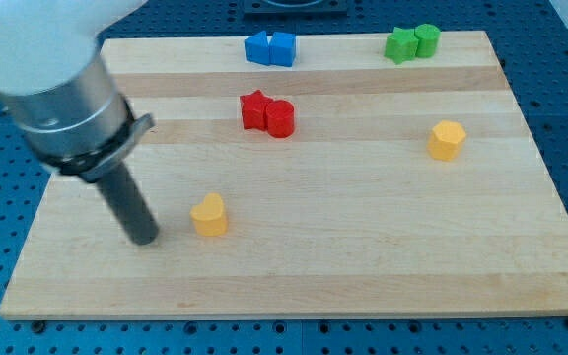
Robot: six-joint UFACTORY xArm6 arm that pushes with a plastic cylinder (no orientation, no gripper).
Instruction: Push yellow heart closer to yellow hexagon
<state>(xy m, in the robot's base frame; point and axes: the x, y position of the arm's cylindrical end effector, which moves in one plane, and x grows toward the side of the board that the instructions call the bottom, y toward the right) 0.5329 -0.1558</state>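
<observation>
The yellow heart point(209, 215) lies on the wooden board point(363, 266) at the lower left of the middle. The yellow hexagon point(447, 140) lies far to its right and a little higher, near the board's right side. My tip point(146, 238) rests on the board just left of the yellow heart, with a small gap between them. The rod rises up and to the left into the arm's grey body.
A red star point(255, 109) and a red cylinder point(280, 118) touch each other above the heart. Two blue blocks point(270, 47) sit at the top middle. A green star point(399, 44) and a green cylinder point(426, 39) sit at the top right.
</observation>
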